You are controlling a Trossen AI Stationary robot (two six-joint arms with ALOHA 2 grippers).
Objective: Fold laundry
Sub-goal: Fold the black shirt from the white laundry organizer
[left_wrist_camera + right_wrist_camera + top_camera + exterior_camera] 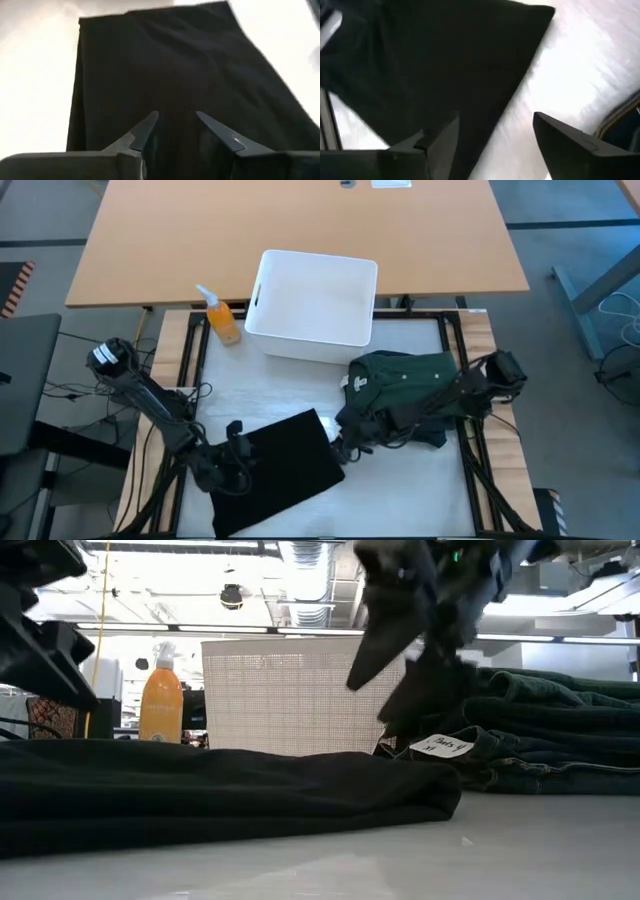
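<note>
A black garment (285, 470) lies folded flat near the table's front edge, also seen in the low view (200, 790). My left gripper (237, 443) stands over its left part, open, with nothing between the fingers (177, 116). My right gripper (345, 442) hangs above the garment's right corner (540, 15), open wide (495, 120), raised off the table in the low view (400, 640). A dark green garment (405, 380) lies folded at the right, on a stack of darker folded clothes; its white label (440, 745) is at its left end.
A white rectangular bin (310, 340) stands at the table's far middle, with an orange spray bottle (222, 320) to its left. Bare white table top (250, 395) shows between the bin and the black garment. A wooden desk (300, 220) lies beyond.
</note>
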